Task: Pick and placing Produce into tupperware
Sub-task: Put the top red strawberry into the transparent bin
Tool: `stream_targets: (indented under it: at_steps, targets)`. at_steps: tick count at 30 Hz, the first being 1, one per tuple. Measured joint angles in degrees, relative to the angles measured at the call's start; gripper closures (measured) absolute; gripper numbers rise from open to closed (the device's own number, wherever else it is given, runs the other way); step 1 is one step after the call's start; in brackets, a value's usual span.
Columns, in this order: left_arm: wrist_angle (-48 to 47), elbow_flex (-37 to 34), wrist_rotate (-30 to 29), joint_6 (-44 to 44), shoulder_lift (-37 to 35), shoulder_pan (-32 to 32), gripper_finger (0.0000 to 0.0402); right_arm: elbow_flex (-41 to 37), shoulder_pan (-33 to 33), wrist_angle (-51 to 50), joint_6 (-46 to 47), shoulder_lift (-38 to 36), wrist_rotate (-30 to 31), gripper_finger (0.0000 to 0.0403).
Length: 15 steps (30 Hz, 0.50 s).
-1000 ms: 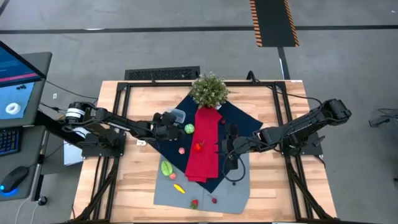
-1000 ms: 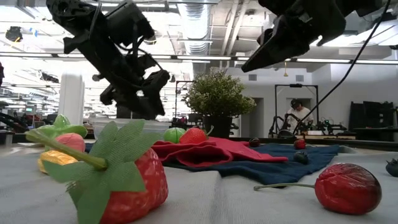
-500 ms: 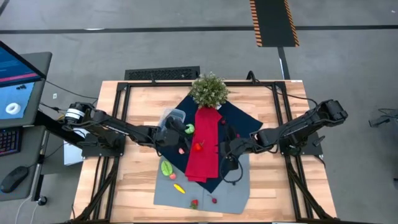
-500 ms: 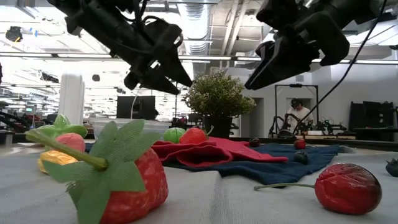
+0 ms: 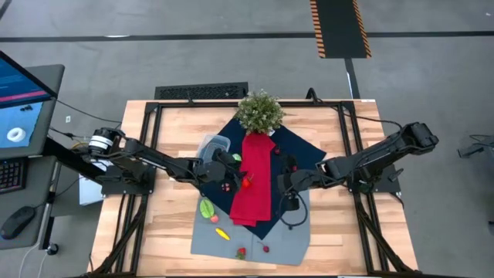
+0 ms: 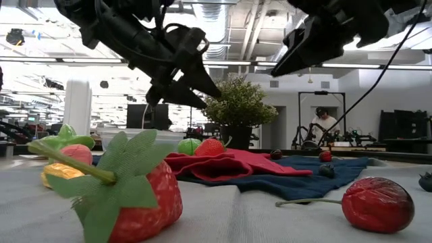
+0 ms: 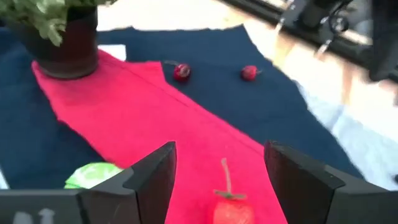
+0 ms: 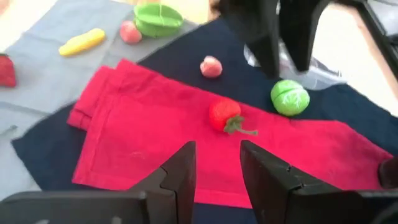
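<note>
Red cloth point(image 5: 251, 177) is the landmark: left pincer point(image 7: 217, 180) hangs over its edge w/ fingers spread, empty, prob. lining up on the strawberry point(image 7: 227, 208) there. Tub point(image 5: 214, 144) sits just off the cloth's plant-end corner, green ball point(image 8: 290, 98) beside it. Right pincer point(image 8: 217, 168), also parted and empty, waits on the cloth's other side; plant point(image 5: 259, 112) crowds the far end.

Wooden table point(image 5: 166, 224), grey cloth point(image 5: 289, 239), navy cloth point(image 5: 305, 158)

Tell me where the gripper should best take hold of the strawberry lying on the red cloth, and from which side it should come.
Probably grip the strawberry's round red body, not its thin green stem, coming straight down from above. It lies on its side on the flat red cloth, the stem pointing sideways, nothing touching it. The left gripper is open above it, so its fingers could close across the body's width.
</note>
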Motion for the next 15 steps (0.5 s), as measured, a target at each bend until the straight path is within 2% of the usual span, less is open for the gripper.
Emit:
stream_targets:
  at_steps: [15]
  targets:
    - [-1.9, 1.4, -0.6, -3.5, 0.8, 0.4, 0.0169, 0.0, 2.1, -1.1, 1.1, -3.2, 0.2, 0.0265]
